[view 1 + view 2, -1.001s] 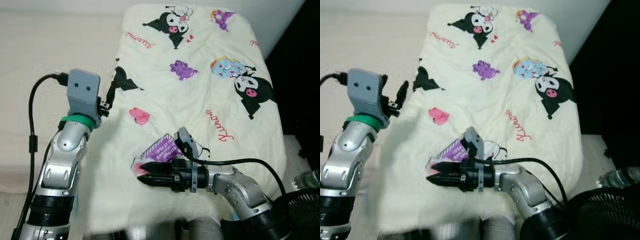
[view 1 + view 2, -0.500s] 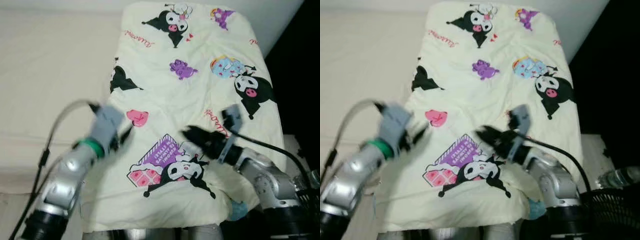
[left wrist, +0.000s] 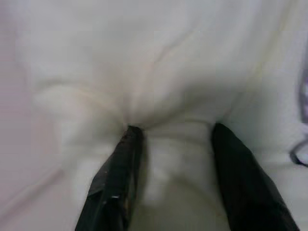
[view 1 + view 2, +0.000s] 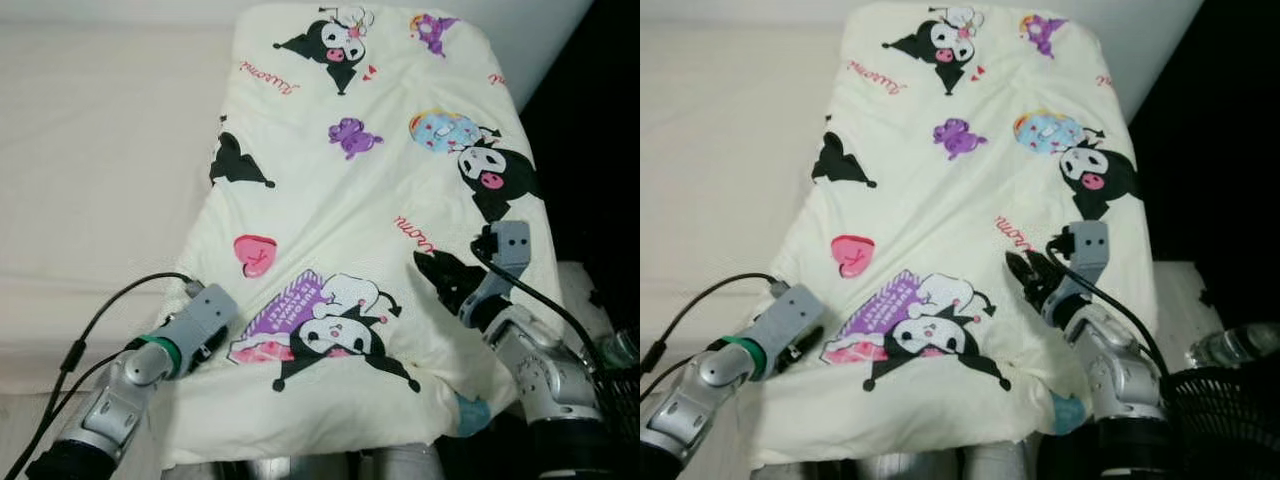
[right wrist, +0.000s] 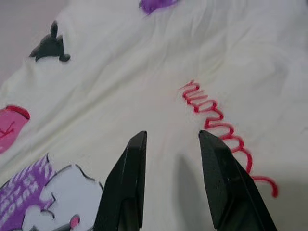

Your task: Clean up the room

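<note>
- Two grippers work a cream cartoon-print blanket (image 4: 380, 200) spread along the right side of a beige bed (image 4: 100, 150).
- Left gripper (image 3: 173, 159), fingers apart, presses into the near-left edge, cloth bunched between them.
- Right gripper (image 5: 168, 163) hovers parted over the near-right side.
- Judged step: smoothing; next likely closing on the edge.
- Half a second ago both arms were higher and blurred.

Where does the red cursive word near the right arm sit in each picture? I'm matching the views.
Left eye view: the red word is right of centre, just above the right pincer.
Right eye view: it is right of centre, again above that pincer.
Left wrist view: plain pale blanket, no word.
Right wrist view: it runs past the right-hand finger.
Shared landmark: the pink heart.
</note>
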Available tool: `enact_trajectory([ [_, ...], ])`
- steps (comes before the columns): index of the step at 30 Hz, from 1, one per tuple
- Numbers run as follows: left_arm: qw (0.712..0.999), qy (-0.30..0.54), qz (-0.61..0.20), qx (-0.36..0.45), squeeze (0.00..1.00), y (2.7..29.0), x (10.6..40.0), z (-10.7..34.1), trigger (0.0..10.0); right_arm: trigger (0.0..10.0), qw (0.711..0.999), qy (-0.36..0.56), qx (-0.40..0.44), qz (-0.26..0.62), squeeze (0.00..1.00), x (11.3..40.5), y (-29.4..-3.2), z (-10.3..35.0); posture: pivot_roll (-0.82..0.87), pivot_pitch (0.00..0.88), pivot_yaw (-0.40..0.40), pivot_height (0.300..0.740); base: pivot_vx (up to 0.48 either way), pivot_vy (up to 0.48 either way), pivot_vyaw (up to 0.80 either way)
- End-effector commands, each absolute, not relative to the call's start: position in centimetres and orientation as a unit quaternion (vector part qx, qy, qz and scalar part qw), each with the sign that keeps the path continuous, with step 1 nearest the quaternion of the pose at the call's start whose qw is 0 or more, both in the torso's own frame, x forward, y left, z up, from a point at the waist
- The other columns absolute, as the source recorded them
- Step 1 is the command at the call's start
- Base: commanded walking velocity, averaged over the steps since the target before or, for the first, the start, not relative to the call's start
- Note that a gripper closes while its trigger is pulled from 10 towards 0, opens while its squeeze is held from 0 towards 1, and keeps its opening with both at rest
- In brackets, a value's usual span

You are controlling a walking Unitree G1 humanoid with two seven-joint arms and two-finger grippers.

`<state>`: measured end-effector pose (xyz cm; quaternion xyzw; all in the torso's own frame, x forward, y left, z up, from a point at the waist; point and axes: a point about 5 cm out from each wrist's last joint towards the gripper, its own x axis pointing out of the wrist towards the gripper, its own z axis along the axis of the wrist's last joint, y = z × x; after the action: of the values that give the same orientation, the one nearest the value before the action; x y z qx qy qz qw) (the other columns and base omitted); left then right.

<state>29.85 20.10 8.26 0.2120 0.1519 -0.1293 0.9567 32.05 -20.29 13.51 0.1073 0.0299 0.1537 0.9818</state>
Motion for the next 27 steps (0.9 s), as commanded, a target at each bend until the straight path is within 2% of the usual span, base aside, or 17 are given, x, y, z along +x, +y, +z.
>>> enact_trajectory([
  [1, 0.984, 0.086, -0.104, 0.116, 0.0, 20.1, 30.6, 11.2, 10.0, 10.0, 0.981, 0.002, 0.103, 0.163, 0.0, 31.9, -19.5, 14.1, -0.11, 0.158, 0.031, 0.593, 0.0, 0.0, 0.0],
  [2, 0.984, 0.086, -0.104, 0.116, 0.0, 20.1, 30.6, 11.2, 10.0, 10.0, 0.981, 0.002, 0.103, 0.163, 0.0, 31.9, -19.5, 14.1, -0.11, 0.158, 0.031, 0.593, 0.0, 0.0, 0.0],
  [3, 0.991, 0.034, -0.116, 0.061, 0.0, 19.2, 30.8, 13.5, 10.0, 10.0, 0.98, -0.017, 0.104, 0.171, 0.0, 31.8, -19.0, 14.7, -0.11, 0.15, 0.024, 0.593, 0.0, 0.0, 0.0],
  [4, 0.991, 0.034, -0.116, 0.061, 0.0, 19.2, 30.8, 13.5, 10.0, 10.0, 0.98, -0.017, 0.104, 0.171, 0.0, 31.8, -19.0, 14.7, -0.11, 0.15, 0.024, 0.593, 0.0, 0.0, 0.0],
  [5, 0.991, -0.012, -0.129, 0.023, 0.0, 18.2, 31.0, 15.7, 10.0, 10.0, 0.978, -0.036, 0.102, 0.179, 0.0, 31.8, -18.5, 15.4, -0.11, 0.143, 0.019, 0.593, 0.0, 0.0, 0.0],
  [6, 0.991, -0.012, -0.129, 0.023, 0.0, 18.2, 31.0, 15.7, 10.0, 10.0, 0.978, -0.036, 0.102, 0.179, 0.0, 31.8, -18.5, 15.4, -0.11, 0.143, 0.019, 0.593, 0.0, 0.0, 0.0],
  [7, 0.989, -0.053, -0.139, 0.004, 0.0, 17.1, 31.1, 17.7, 10.0, 10.0, 0.977, -0.054, 0.094, 0.182, 0.0, 31.7, -18.1, 15.9, -0.11, 0.134, 0.015, 0.593, 0.0, 0.0, 0.0],
  [8, 0.986, -0.087, -0.143, -0.003, 0.0, 16.0, 31.2, 19.4, 10.0, 10.0, 0.977, -0.07, 0.087, 0.182, 0.0, 31.6, -17.8, 16.3, -0.11, 0.124, 0.012, 0.593, 0.0, 0.0, 0.0],
  [9, 0.986, -0.087, -0.143, -0.003, 0.0, 16.0, 31.2, 19.4, 10.0, 10.0, 0.977, -0.07, 0.087, 0.182, 0.0, 31.6, -17.8, 16.3, -0.11, 0.124, 0.012, 0.593, 0.0, 0.0, 0.0],
  [11, 0.983, -0.122, -0.133, 0.032, 0.0, 14.5, 31.5, 20.6, 10.0, 10.0, 0.977, -0.092, 0.083, 0.172, 0.0, 31.6, -17.4, 16.8, -0.11, 0.114, 0.009, 0.593, 0.0, 0.0, 0.0],
  [12, 0.983, -0.122, -0.133, 0.032, 0.0, 14.5, 31.5, 20.6, 10.0, 10.0, 0.977, -0.092, 0.083, 0.172, 0.0, 31.6, -17.4, 16.8, -0.11, 0.114, 0.009, 0.593, 0.0, 0.0, 0.0],
  [13, 0.988, -0.096, -0.089, 0.079, 0.0, 14.1, 32.3, 19.0, 10.0, 10.0, 0.978, -0.111, 0.088, 0.155, 0.0, 31.6, -17.3, 17.2, -0.12, 0.097, 0.008, 0.593, 0.0, 0.0, 0.0],
  [15, 0.988, -0.096, -0.089, 0.079, 0.0, 14.1, 32.3, 19.0, 10.0, 10.0, 0.978, -0.111, 0.088, 0.155, 0.0, 31.6, -17.3, 17.2, -0.12, 0.097, 0.008, 0.593, 0.0, 0.0, 0.0],
  [17, 0.992, -0.06, -0.055, 0.099, 0.0, 14.2, 32.7, 17.2, 10.0, 10.0, 0.977, -0.124, 0.093, 0.144, 0.0, 31.5, -17.3, 17.4, -0.13, 0.092, 0.009, 0.593, 0.0, 0.0, 0.0],
  [22, 0.994, -0.043, -0.05, 0.085, 0.0, 13.9, 32.5, 16.5, 10.0, 10.0, 0.981, -0.129, 0.083, 0.115, 0.0, 31.3, -17.8, 17.1, -0.13, 0.085, 0.007, 0.593, 0.0, 0.0, 0.0],
  [27, 0.995, -0.036, -0.052, 0.083, 0.0, 13.6, 32.8, 16.8, 10.0, 10.0, 0.986, -0.123, 0.079, 0.08, 0.0, 31.5, -18.3, 16.6, -0.13, 0.075, 0.009, 0.613, 0.0, 0.0, 0.0],
])
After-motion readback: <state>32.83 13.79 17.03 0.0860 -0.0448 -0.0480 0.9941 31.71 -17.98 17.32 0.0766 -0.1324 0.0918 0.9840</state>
